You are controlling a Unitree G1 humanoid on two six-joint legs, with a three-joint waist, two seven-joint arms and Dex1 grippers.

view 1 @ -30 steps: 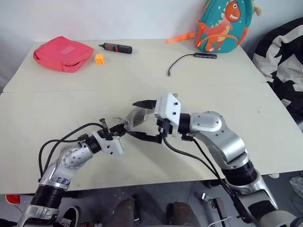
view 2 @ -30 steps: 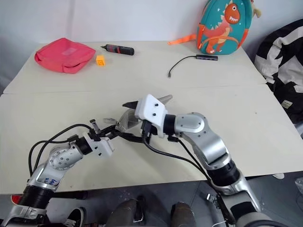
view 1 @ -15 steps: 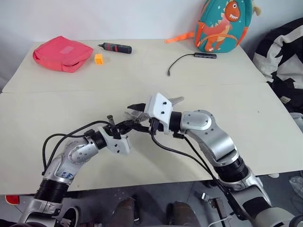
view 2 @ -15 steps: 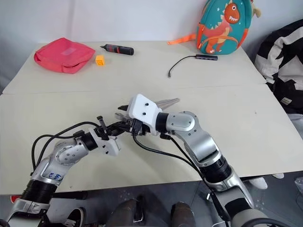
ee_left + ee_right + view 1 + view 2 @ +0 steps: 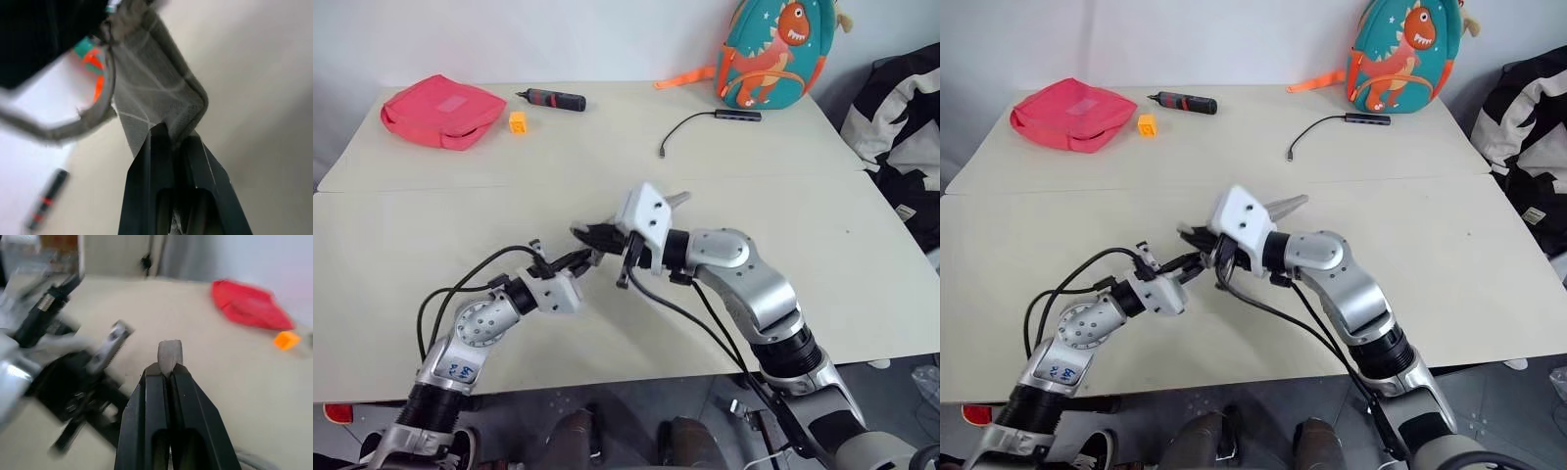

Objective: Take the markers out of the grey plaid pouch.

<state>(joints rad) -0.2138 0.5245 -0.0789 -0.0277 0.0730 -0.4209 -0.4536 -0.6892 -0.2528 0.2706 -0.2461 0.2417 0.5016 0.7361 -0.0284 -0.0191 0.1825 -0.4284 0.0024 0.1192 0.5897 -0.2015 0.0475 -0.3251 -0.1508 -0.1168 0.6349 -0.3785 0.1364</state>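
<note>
Two robot grippers, the left gripper point(image 5: 590, 258) and the right gripper point(image 5: 590, 234). One grey plaid pouch point(image 5: 156, 93). One pink-red pouch point(image 5: 440, 110), one screwdriver point(image 5: 551, 99), one small orange block point(image 5: 518, 121), one cable point(image 5: 690, 123) (dark, looping), one dinosaur backpack point(image 5: 771, 54), one table point(image 5: 431, 225).

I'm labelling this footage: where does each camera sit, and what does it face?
Eye views: head, looking down over both arms at the table.
Left wrist: along the left tool, shut on the grey plaid pouch.
Right wrist: along the right tool, toward the red pouch.
Shared: the red pouch shows in the eye views too.
</note>
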